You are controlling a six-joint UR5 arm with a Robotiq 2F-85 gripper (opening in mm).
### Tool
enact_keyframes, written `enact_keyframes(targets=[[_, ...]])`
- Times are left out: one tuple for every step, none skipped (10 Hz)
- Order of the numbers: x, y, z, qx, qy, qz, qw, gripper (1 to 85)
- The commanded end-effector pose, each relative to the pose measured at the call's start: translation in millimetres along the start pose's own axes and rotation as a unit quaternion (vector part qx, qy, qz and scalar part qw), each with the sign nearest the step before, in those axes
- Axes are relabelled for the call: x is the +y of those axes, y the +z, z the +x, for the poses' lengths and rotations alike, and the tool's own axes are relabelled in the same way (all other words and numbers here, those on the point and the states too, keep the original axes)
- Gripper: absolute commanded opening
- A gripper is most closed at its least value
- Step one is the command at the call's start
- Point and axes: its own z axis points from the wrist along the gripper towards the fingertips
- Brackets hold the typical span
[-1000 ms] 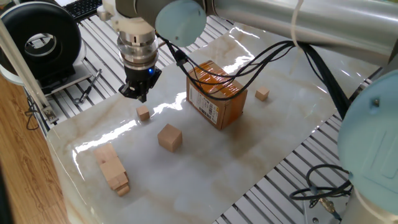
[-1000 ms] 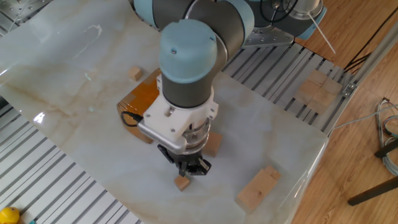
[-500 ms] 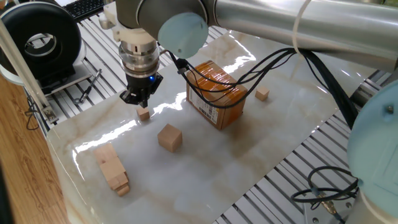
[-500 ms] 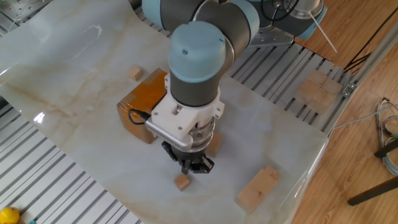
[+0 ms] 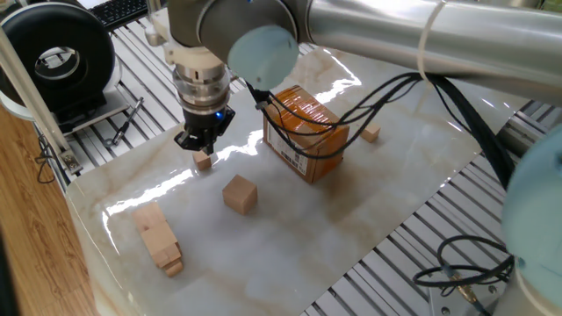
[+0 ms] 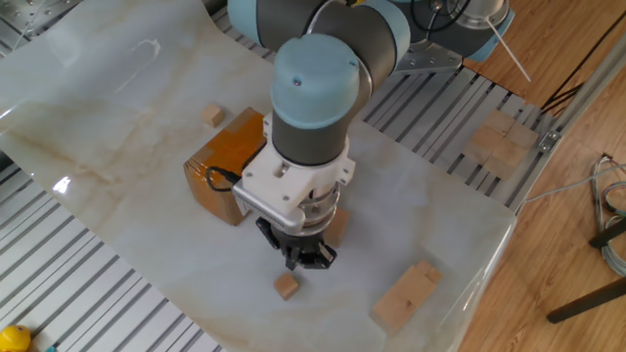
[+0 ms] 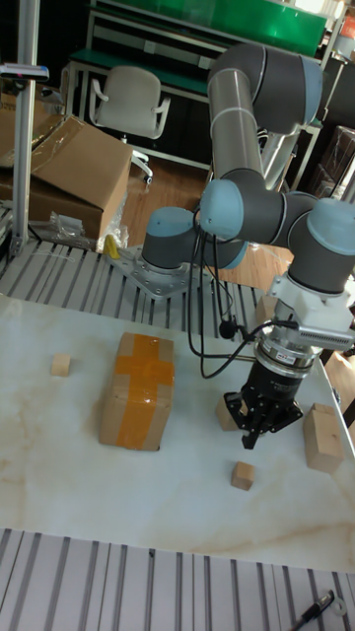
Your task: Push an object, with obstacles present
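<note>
1. Hand [image 6: 301, 258] low over the counter [image 6: 117, 117], fingers drawn together to a narrow tip, grasping nothing.
2. Tiny cube [image 6: 286, 286] flat on the marble, near the counter edge that carries the pale blocks [image 6: 404, 296]; second tiny cube [image 6: 213, 116] well apart, beyond the cardboard box [image 6: 227, 166].
3. Key relation: in the other fixed view, cube just beside the fingertips, on the side away from the box. Contact or a sliver of gap: cannot tell.
4. Cube square, no long axis; any flat face would probably serve for the push.
5. One fixed view: fingertips overlapping the cube's [image 5: 204, 162] top, gap hidden. Tall fixed view: clear marble between tip and cube [image 7: 243, 475].
6. Larger cube [image 5: 239, 193] plain in one fixed view; mostly hidden behind the wrist in the other two.
</note>
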Motion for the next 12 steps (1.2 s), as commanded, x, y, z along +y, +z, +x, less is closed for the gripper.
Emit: enact_keyframes(targets=[[-3.0,4.1,6.4,-0.013,0.007,0.000,0.9999,1.3],[-2.7,4.1,18.3,0.010,0.016,0.000,0.9998,1.3],[-1.0,3.8,26.2,0.025,0.025,-0.003,0.9994,1.3],[3.4,3.7,26.7,0.027,0.030,-0.011,0.9991,1.3],[11.1,10.2,24.5,0.027,0.028,-0.019,0.9991,1.3],[18.5,21.5,21.6,0.027,0.032,-0.022,0.9989,1.3],[21.8,30.2,18.7,0.024,0.032,-0.015,0.9991,1.3],[20.2,32.3,17.4,0.024,0.030,-0.008,0.9992,1.3],[21.7,30.5,17.6,0.025,0.031,-0.011,0.9991,1.3],[21.7,30.5,18.0,0.026,0.033,-0.011,0.9991,1.3],[21.0,30.4,18.8,0.027,0.029,-0.010,0.9991,1.3],[15.7,32.9,19.1,0.028,0.025,-0.003,0.9993,1.3]])
